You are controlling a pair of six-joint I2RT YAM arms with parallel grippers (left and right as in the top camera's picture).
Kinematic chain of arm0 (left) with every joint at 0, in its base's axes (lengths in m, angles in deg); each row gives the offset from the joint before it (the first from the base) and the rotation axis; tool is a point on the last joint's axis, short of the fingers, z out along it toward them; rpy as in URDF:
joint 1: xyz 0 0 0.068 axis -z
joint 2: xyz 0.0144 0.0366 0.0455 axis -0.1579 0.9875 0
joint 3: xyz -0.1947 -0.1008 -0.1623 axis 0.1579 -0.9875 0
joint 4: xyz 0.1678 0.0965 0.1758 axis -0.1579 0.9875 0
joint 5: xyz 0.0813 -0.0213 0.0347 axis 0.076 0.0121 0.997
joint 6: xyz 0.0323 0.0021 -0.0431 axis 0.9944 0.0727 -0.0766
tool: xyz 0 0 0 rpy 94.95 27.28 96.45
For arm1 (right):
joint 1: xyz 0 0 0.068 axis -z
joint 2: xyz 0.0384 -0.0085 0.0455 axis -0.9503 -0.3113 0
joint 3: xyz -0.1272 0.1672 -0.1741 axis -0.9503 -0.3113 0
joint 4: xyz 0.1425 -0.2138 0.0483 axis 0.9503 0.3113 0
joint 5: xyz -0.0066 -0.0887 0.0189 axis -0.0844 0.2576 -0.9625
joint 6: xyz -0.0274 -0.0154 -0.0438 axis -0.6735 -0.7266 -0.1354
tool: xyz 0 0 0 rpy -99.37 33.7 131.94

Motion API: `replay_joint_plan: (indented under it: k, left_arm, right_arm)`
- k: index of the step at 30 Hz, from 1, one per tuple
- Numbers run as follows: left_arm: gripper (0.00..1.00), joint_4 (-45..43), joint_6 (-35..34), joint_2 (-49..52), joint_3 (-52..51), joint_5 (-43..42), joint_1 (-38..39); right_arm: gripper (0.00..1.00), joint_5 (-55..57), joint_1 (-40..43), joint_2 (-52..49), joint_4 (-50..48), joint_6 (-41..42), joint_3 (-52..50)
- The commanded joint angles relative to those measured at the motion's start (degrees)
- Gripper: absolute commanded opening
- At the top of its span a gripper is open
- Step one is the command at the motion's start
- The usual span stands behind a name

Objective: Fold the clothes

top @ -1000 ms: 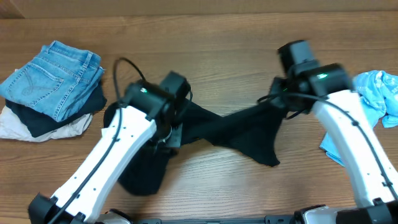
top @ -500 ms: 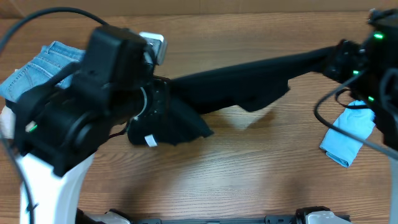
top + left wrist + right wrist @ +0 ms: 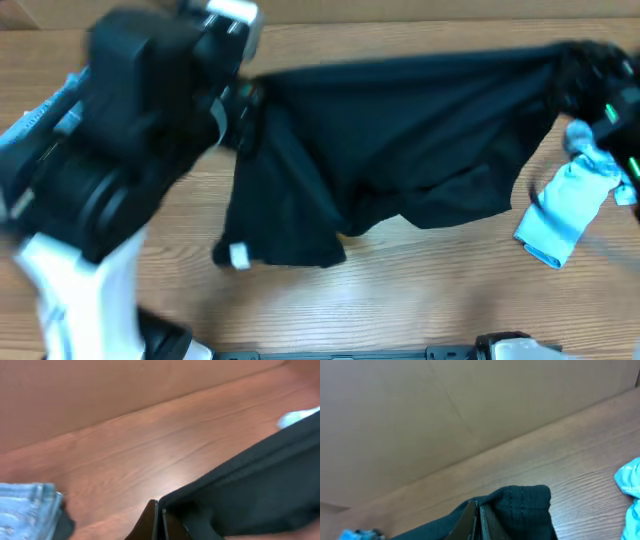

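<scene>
No writing, brand, number or sign can be read in any of the views. The small white tag [image 3: 238, 256] on the black T-shirt [image 3: 400, 140] is a blurred patch (whether it carries print cannot be told).

Black T-shirt [image 3: 400, 130]: soft matt cloth, no sheen, wrinkled; the right wrist view shows a stitched hem with fine ribbing. Tag [image 3: 238, 256] on it: white, cloth or paper, cannot tell. Table [image 3: 400, 300]: wood grain, smooth, slight satin sheen, redder in the left wrist view. Jeans [image 3: 25, 510]: faded blue denim, seam edge visible, blurred. Light blue garment [image 3: 565, 210]: soft matt cloth, crumpled. Left arm [image 3: 130, 130]: black matt plastic housing, smooth glossy white shell lower down. Back wall [image 3: 420, 410]: brown, flat, matt, board-like.
</scene>
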Motion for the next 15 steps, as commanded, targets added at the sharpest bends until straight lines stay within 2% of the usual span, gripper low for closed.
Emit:
replay_joint_plan:
  k: [1, 4, 8, 12, 15]
  left_arm:
    - [0.04, -7.5, 8.8, 11.0, -0.1, 4.6, -4.6]
    - [0.04, -18.0, 11.8, 14.0, 1.0, 2.8, -6.1]
    - [0.04, -22.3, 15.3, 11.6, 8.6, 6.7, -5.2]
    - [0.04, -22.3, 19.3, 8.9, 11.5, 7.0, -5.7]
    - [0.04, -19.2, 20.4, 6.7, 11.5, 7.6, -5.6]
  right_arm:
    - [0.04, 3.2, 1.2, -11.0, -8.5, -0.6, 0.0]
    - [0.04, 1.6, 1.4, -15.1, -21.0, -4.9, 0.2]
    - [0.04, 2.5, 2.1, -14.2, -27.5, -8.9, 0.9]
    - [0.04, 2.5, 4.9, -14.0, -28.5, -9.2, 0.9]
    - [0.04, 2.4, 6.0, -13.6, -24.4, -9.2, 0.9]
